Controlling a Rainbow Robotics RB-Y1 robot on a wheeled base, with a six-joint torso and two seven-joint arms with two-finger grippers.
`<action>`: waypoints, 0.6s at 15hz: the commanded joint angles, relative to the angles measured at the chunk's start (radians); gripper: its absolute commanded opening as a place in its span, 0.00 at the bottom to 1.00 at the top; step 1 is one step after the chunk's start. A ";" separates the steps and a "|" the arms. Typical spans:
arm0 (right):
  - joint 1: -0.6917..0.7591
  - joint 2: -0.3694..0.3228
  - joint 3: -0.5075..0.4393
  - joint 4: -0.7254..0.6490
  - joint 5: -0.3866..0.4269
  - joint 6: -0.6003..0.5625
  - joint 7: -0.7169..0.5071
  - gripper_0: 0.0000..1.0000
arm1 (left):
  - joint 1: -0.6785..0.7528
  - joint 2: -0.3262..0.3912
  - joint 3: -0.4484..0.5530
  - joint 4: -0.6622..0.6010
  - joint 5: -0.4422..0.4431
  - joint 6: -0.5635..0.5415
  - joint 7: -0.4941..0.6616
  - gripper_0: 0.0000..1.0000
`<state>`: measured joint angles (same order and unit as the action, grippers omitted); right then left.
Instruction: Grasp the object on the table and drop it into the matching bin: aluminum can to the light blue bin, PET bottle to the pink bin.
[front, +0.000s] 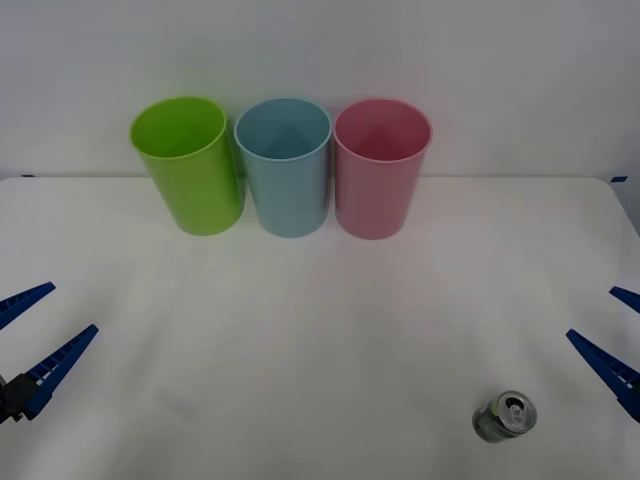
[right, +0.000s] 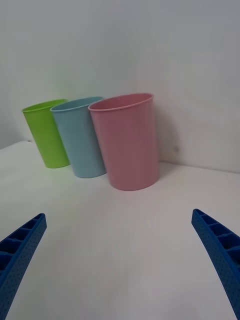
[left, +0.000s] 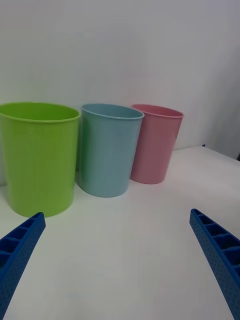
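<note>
The aluminum can (front: 505, 417), small and silver-grey with a pull-tab top, stands upright on the white table (front: 320, 330) near the front right. The light blue bin (front: 287, 170) (right: 80, 137) (left: 107, 150) stands at the back between the other two bins, with the pink bin (front: 381, 175) (right: 127, 142) (left: 155, 142) just to its right. My right gripper (front: 612, 330) (right: 117, 265) is open at the right edge, a little right of and behind the can. My left gripper (front: 40, 335) (left: 117, 265) is open at the left edge, far from the can.
A lime green bin (front: 190, 170) (right: 47, 132) (left: 37, 157) stands left of the light blue one. All three bins line up close together against a plain white wall. Broad bare tabletop lies between the bins and both grippers.
</note>
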<state>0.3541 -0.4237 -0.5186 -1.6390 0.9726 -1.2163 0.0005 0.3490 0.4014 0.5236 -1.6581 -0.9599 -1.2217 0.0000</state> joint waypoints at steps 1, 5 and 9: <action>0.025 -0.032 0.005 0.001 -0.006 -0.009 0.007 1.00 | 0.000 0.000 0.000 0.000 0.000 0.000 0.000 1.00; 0.063 -0.083 0.014 0.025 -0.040 -0.051 0.030 1.00 | 0.000 0.000 0.000 0.000 0.000 0.000 0.000 1.00; 0.059 -0.125 0.015 0.123 -0.058 -0.164 0.061 1.00 | 0.000 0.000 0.000 0.000 0.000 0.000 0.000 1.00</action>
<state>0.4146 -0.5406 -0.5032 -1.5344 0.9163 -1.3567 0.0538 0.3490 0.4014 0.5236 -1.6581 -0.9599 -1.2217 0.0000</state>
